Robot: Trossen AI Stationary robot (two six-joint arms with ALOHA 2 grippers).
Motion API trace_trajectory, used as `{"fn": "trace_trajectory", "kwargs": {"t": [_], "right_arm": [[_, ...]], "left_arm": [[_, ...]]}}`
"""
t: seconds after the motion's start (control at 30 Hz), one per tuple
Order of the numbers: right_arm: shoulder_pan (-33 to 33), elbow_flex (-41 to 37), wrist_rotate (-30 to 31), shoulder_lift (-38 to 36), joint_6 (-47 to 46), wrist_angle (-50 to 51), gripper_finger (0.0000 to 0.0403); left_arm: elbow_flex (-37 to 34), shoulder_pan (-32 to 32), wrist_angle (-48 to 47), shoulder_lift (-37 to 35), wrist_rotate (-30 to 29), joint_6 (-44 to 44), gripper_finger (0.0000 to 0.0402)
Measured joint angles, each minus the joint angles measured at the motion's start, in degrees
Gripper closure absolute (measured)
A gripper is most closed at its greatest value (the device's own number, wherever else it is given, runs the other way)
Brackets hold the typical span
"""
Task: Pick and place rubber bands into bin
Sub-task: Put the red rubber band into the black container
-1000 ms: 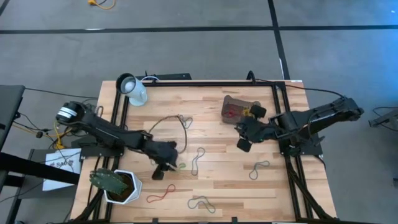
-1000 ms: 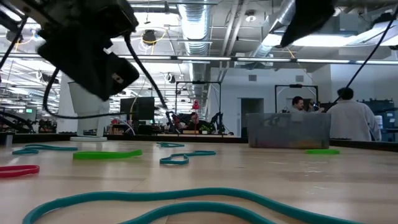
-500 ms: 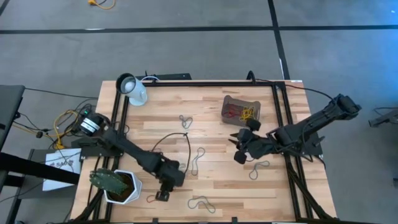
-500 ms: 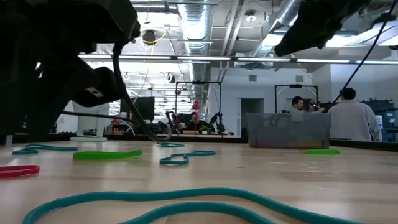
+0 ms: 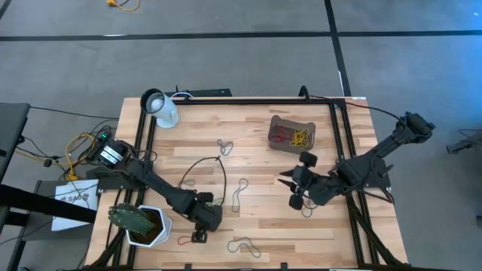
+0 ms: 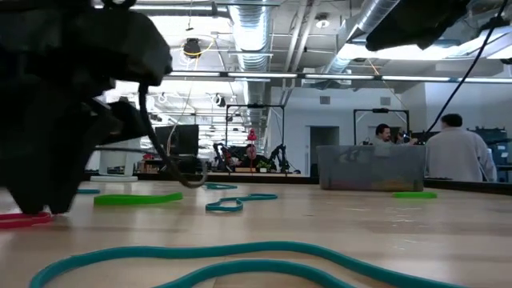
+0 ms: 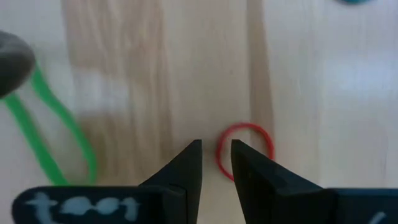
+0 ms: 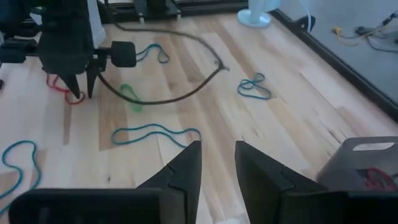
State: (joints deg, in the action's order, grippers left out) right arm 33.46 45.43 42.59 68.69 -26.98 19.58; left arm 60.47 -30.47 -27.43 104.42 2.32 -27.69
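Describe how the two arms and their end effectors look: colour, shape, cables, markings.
Both arms are dark and jointed. The left arm trails a thin black cable loop and has yellow wires near its base. Each end effector, left and right, has two dark wedge-shaped fingers; the left one carries blurred white lettering.

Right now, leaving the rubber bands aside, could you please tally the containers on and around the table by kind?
Bin: 1
Plant pot: 1
Total: 2
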Motion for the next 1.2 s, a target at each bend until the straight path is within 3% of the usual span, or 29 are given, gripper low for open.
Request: {"fn": "trace_trajectory", "kwargs": {"t": [0.47, 0.7, 0.8, 1.03, 1.2], "right_arm": [[0.78, 0.02, 1.24, 0.00, 0.39, -0.87, 0.0310], [0.75, 0.02, 1.22, 0.00, 0.39, -0.95, 0.0310], [0.75, 0.02, 1.22, 0.00, 0.39, -0.94, 0.0310], [0.75, 0.02, 1.20, 0.00, 0.42, -0.95, 0.0310], [0.13, 0.02, 1.20, 0.00, 0.46, -1.62, 0.0310]], "left_arm": [[0.58, -1.81, -0.74, 3.71, -2.78, -2.08, 0.0330], [2.18, -3.06, -2.12, 3.90, -9.45, 1.86, 0.0394], [4.59, -3.13, -5.73, 3.20, -11.67, 3.65, 0.0396], [16.89, -0.61, -24.87, -0.11, -23.45, 9.57, 0.0401], [27.13, 6.32, -29.12, -0.53, -38.65, 19.62, 0.0401]]}}
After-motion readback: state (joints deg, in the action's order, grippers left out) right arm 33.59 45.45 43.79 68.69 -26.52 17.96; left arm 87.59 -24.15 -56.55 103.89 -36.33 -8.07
